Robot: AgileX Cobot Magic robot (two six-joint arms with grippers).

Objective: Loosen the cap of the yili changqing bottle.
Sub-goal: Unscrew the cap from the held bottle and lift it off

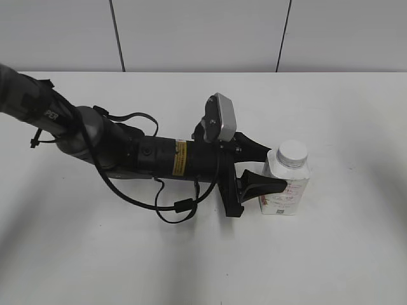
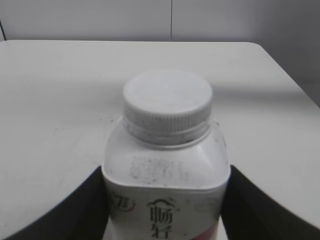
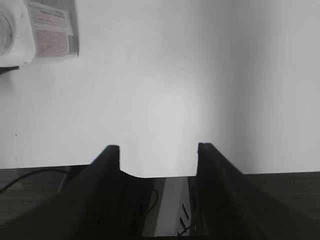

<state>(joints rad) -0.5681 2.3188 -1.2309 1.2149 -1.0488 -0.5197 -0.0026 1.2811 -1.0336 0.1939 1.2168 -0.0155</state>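
Left gripper [image 1: 272, 169] clamping the yili changqing bottle [image 1: 287, 185] at mid-body, one dark finger [image 1: 262, 183] pressing the near side and the other reaching behind the shoulder, both pads flanking the label in the left wrist view; bottle standing upright on the white table [image 1: 203, 267], right of centre in the exterior view. Cap [image 2: 167, 103] sitting on the neck, ribbed rim showing, nothing touching it. Right gripper [image 3: 159, 165] standing parted and empty, hanging near the table's edge, well apart from the bottle, which is appearing only at the upper-left corner of its wrist view. Handling, as a judgement: thin plastic walls likely yielding under squeeze, smooth label likely slipping if the body is gripped lightly, whole bottle probably light and liable to turn with the cap unless held firmly; flat sides offering the steadier purchase for the holding gripper, ribbed rim offering the natural purchase for the twisting one. Remaining hidden or unclear: fill level behind the opaque walls; tightness of the cap; the base of the bottle, cut off in the left wrist view; the far finger's contact, partly covered by the bottle; the right arm, absent from the exterior view; small print blurring beyond reading.
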